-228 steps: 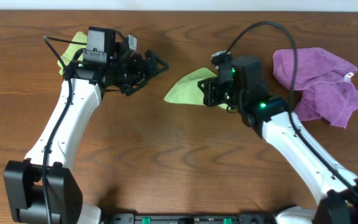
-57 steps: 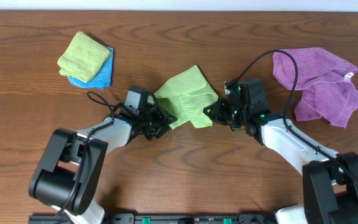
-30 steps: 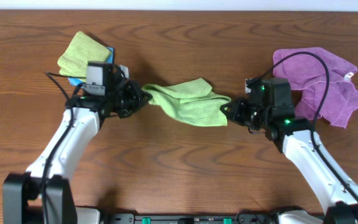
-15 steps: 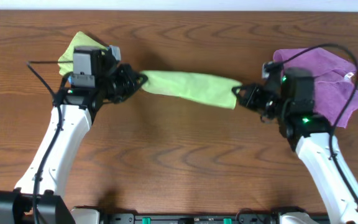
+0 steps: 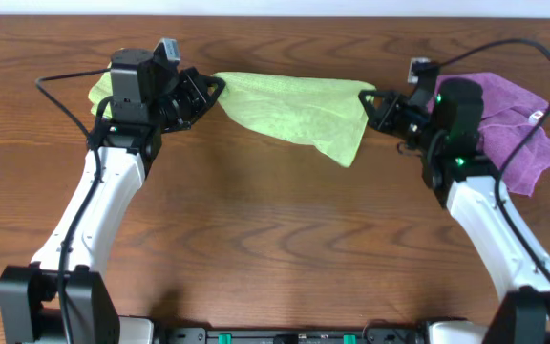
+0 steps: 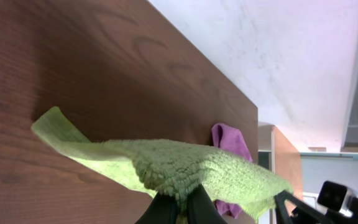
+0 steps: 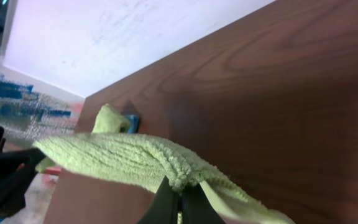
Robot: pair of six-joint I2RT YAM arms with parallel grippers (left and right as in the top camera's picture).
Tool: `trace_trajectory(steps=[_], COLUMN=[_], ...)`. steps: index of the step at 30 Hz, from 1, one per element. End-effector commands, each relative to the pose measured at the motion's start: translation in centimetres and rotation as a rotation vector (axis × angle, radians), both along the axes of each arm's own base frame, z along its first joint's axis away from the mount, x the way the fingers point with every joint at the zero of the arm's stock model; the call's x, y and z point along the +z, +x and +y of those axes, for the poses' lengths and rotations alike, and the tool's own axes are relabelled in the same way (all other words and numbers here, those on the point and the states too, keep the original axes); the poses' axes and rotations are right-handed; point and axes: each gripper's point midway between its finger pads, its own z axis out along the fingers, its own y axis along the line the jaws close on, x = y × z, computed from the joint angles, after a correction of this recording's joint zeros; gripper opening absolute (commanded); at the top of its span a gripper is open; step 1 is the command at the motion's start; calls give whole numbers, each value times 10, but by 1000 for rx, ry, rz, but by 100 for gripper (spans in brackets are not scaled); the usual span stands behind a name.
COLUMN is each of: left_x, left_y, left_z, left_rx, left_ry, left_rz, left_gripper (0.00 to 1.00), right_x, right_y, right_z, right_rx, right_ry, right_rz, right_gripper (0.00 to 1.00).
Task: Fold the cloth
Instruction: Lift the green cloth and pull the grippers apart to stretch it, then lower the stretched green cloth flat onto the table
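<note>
A light green cloth (image 5: 299, 110) hangs stretched between my two grippers above the far part of the table, its lower edge sagging to a point on the right. My left gripper (image 5: 215, 88) is shut on the cloth's left corner. My right gripper (image 5: 369, 98) is shut on its right corner. In the left wrist view the green cloth (image 6: 166, 165) bunches over the black fingertips (image 6: 166, 208) of the left gripper (image 6: 180, 208). The right wrist view shows the green cloth (image 7: 129, 158) pinched in the right gripper (image 7: 180, 202).
A crumpled purple cloth (image 5: 514, 124) lies at the far right, behind my right arm. A folded green cloth (image 5: 98, 91) sits at the far left, mostly hidden by my left wrist. The brown wooden table (image 5: 275, 239) fills the view.
Both grippers have carried the cloth toward the far edge and higher. It now hangs spread out wide, where before it was a narrow bunched band.
</note>
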Motion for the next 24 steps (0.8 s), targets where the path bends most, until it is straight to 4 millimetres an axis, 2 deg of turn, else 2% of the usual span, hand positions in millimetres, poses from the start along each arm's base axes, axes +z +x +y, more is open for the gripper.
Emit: trace_trajectory(steps=[1,5,8,9,15,19,24], left_x=[21,31,23,11,-25,-45,-61], left_y=[10,8,-3,-14,-56,-92,-129], left_z=[3,0,-2,-1,2,0,-5], left_rx=[13,-30,-67,-93,-159,-232,-308], left_ry=[4,-28,-22,13,83,125,172], left_rz=[-55,-66,-21,24,214,347,474], left_gripper=[6,6,6,6,6,6,6], right_x=[24,34,28,18,-35,-60,-82], right_y=[15,17,8,-1,-44,-74,-109], right_z=[-3,-3,3,7,4,-2,-11], right_rx=[-13,0,46,76,120,164,212], right_ry=[-8,-14,2,5,-60,-140,-229], right_rz=[-61,-67,-10,44,308,428,563], right_gripper=[1,1,1,1,1,1,1])
